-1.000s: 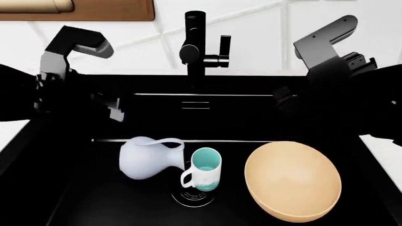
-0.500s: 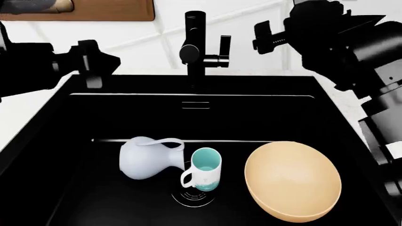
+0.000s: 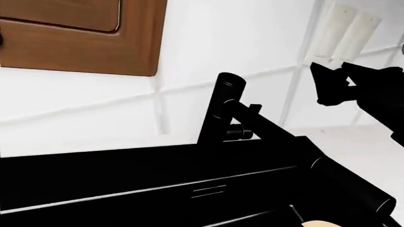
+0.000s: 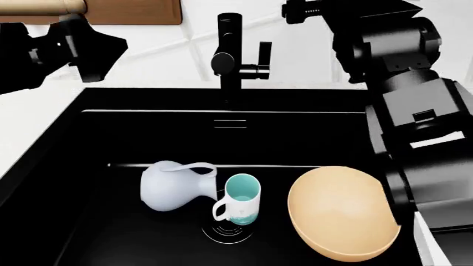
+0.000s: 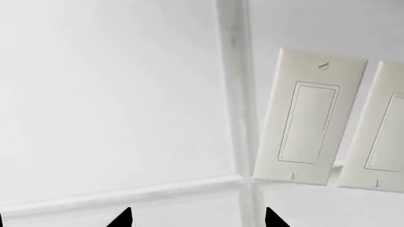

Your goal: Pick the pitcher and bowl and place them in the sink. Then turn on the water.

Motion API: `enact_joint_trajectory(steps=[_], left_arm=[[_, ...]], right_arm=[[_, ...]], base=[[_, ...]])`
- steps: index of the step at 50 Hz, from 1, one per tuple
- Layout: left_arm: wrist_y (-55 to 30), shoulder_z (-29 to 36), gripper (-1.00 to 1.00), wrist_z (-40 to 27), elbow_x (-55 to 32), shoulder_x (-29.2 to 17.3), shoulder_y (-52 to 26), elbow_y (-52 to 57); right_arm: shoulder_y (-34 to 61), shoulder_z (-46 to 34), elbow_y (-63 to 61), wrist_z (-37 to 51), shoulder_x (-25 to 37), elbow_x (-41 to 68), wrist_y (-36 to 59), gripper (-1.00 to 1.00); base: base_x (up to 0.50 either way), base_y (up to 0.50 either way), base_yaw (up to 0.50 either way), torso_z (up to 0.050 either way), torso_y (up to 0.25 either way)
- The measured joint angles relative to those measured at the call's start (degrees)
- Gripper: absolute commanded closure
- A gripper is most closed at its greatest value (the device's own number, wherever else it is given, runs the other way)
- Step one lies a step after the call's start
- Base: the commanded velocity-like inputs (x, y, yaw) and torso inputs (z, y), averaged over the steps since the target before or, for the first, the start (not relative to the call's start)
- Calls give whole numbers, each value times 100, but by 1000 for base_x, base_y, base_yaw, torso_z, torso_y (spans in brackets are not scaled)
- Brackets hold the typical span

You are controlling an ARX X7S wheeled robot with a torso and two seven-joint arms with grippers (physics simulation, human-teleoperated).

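1. Jaw state: the right gripper shows two dark fingertips with a clear gap between them, so its jaws are spread and nothing is pinched. The left gripper is seen only as a black mass in the head view; whether it is spread or closed cannot be told. Both are raised at the far side, well apart from the dishes, left and right of the faucet, presumably because lifting is finished and only the water step is left.

2. One sink: a black basin filling the near scene, all three dishes resting on its floor.

3. One bowl: tan, lying tilted at near right inside the basin, so it is judged placed.

4. One pitcher: pale, on its side at near left in the basin, mouth toward the mug; also judged placed.

5. One faucet: upright at far centre, its side lever on the right, untouched. No water stream is visible, so the tap is taken to be off.

6. One mug: white and teal, upright between pitcher and bowl, beside the drain.

7. Two wall switch plates, seen by the right wrist camera on the far wall.
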Motion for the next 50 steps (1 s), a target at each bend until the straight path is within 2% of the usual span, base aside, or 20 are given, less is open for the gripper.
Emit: enact_joint_trajectory(steps=[6, 23, 37, 50], left_arm=[[41, -38, -100, 67, 2, 57, -62, -2], [28, -43, -100, 167, -91, 189, -360, 45], [-57, 84, -100, -6, -361, 120, -535, 102], [-114, 166, -100, -118, -508, 52, -689, 150]], right_arm=[[62, 244, 135, -79, -150, -16, -108, -100], [20, -294, 269, 125, -300, 1233, -215, -100], [18, -931, 297, 227, -323, 2244, -284, -100], [254, -2006, 298, 300, -330, 3540, -456, -100]], base=[[0, 0, 0, 0, 0], [0, 0, 0, 0, 0], [0, 0, 0, 0, 0], [0, 0, 0, 0, -76]])
